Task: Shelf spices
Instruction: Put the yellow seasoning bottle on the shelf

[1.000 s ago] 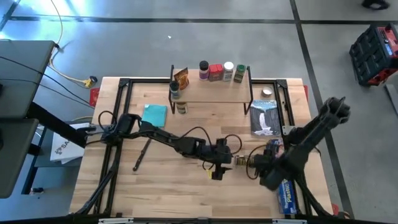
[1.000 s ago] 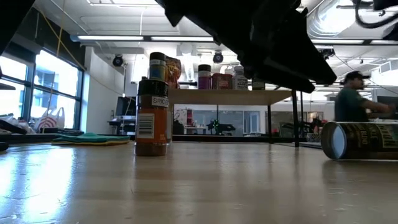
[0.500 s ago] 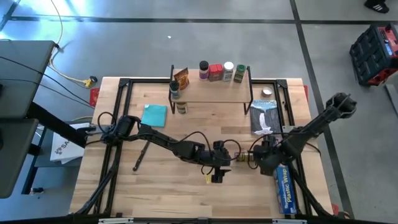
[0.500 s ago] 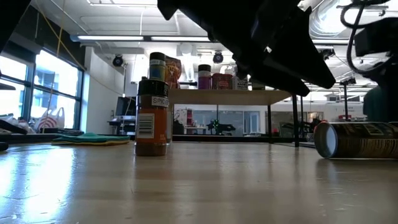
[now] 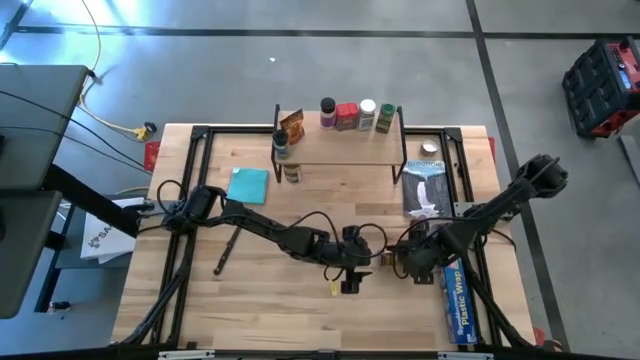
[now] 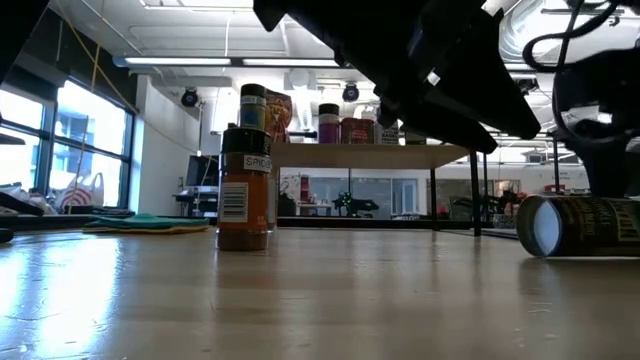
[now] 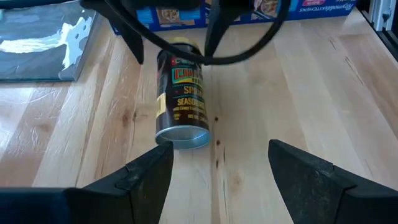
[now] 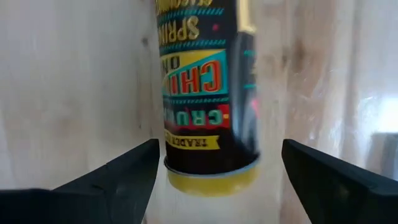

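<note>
A dark spice tin (image 5: pixel 388 257) with a yellow lid lies on its side on the table, between my two grippers. My right gripper (image 5: pixel 405 262) is open, and its fingers straddle the tin's (image 8: pixel 208 81) lid end. My left gripper (image 7: pixel 221 162) is open and hangs a short way off the tin's (image 7: pixel 181 93) bottom end. The shelf (image 5: pixel 340 148) stands at the far edge; an orange-brown packet (image 5: pixel 291 125) and several jars (image 5: pixel 356 115) stand on its board. One jar stands on the table by its left leg. My right gripper comes down from above, over the lying tin, with one finger (image 8: pixel 112 177) on each side of the yellow-lid end (image 8: pixel 211 177). Whether either finger touches the tin I cannot tell.
A long blue plastic wrap box (image 5: pixel 455 300) lies near the right front corner. A dark flat pack (image 5: pixel 427 188) and a small round tin (image 5: pixel 429 148) lie right of the shelf. A teal cloth (image 5: pixel 248 185) and a black stick (image 5: pixel 228 248) lie on the left half.
My right gripper has swung off the blue box toward the table's left and come down around the tin's lid end. In the low view the tin has shifted a little one way along the table and back again.
</note>
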Motion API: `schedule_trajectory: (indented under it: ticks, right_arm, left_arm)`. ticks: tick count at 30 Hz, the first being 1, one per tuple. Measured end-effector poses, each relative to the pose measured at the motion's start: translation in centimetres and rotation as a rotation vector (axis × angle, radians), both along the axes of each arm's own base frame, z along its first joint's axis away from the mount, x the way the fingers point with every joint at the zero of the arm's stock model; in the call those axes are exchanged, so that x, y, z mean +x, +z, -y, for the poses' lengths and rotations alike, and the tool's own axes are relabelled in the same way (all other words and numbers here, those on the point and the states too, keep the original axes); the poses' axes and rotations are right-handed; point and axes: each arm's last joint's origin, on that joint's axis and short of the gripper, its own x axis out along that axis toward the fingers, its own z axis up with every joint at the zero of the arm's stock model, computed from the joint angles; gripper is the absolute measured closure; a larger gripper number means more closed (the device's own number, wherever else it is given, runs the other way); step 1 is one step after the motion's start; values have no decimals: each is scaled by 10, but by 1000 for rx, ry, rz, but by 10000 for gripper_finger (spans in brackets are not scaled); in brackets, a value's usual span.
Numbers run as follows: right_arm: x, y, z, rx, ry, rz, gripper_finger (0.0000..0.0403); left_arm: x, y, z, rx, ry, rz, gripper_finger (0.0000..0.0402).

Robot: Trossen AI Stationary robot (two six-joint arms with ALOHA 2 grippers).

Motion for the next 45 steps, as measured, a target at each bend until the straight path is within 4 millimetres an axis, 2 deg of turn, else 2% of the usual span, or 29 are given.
schedule_trajectory:
  ticks: [5,10,11,14,20,22,27,31,33,37,45]
  right_arm:
    - [6,-11,-4,19,13,-38,98]
    - [9,-14,-7,30,34,-28,184]
    - [9,-13,-6,29,33,-31,191]
    - [11,-5,-6,18,26,-76,191]
    - [29,40,-3,-47,27,-129,191]
    - [38,50,-1,-90,46,-187,191]
    - [63,45,2,-243,126,-476,191]
    - [81,34,-5,-325,222,-584,191]
    - [91,31,-8,-319,257,-560,191]
    - [98,35,-13,-311,298,-520,191]
    - [101,38,-15,-325,286,-486,191]
  left_arm:
    - [0,1,0,-2,0,7,142]
    - [1,1,0,-3,0,11,142]
    - [1,1,0,-2,2,11,142]
    - [1,1,0,7,17,20,142]
    - [1,1,-3,12,43,24,142]
    - [2,2,-5,23,73,29,142]
    - [3,1,-8,36,97,32,142]
    - [4,-14,-12,47,104,0,147]
    - [6,-20,-15,71,107,-6,160]
    - [12,-34,-17,110,106,13,210]
    - [16,-37,-20,87,71,28,310]
